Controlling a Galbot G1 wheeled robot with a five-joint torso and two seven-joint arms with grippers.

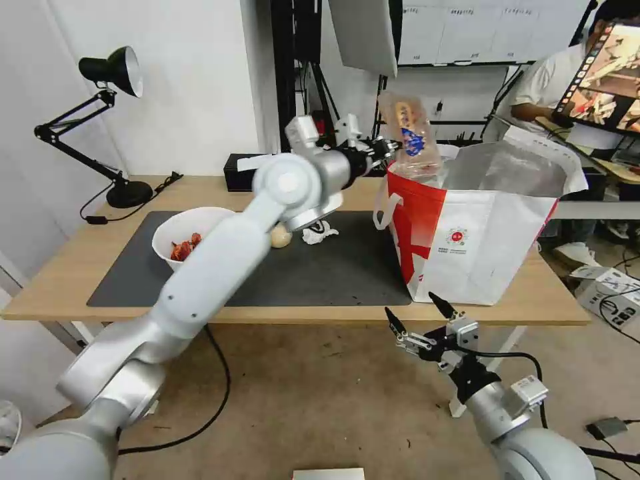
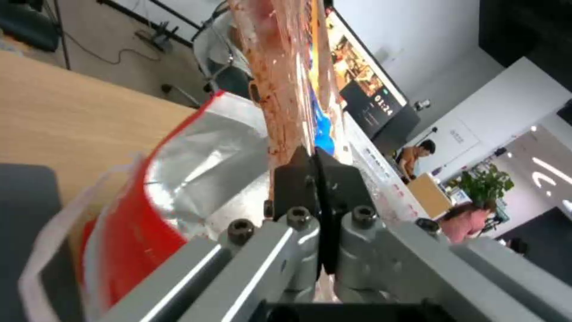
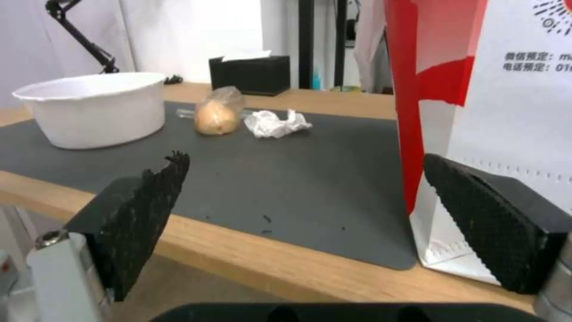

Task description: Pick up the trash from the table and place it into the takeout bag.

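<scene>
The clear plastic clamshell tray (image 1: 408, 133), thin, glossy and smeared with reddish residue, is pinched between the left gripper (image 1: 383, 148)'s matt black pads, just above the takeout bag (image 1: 480, 233) — smooth coated outside, crinkled silver foil inside. The right gripper (image 1: 418, 313), parted, has rough, knurled black rubber pads (image 3: 156, 192) on brushed metal fingers. Beyond them lie a matt grey mat (image 3: 286, 179) on light wood, a crumpled paper tissue (image 3: 275, 123) and a smooth white bowl (image 3: 95, 109).

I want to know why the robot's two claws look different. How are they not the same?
The left end effector is raised over the bag, while the right end effector is just in front of the table edge. The left is shut on the clear tray; the right is open and holds nothing. Both have black fingers.
</scene>
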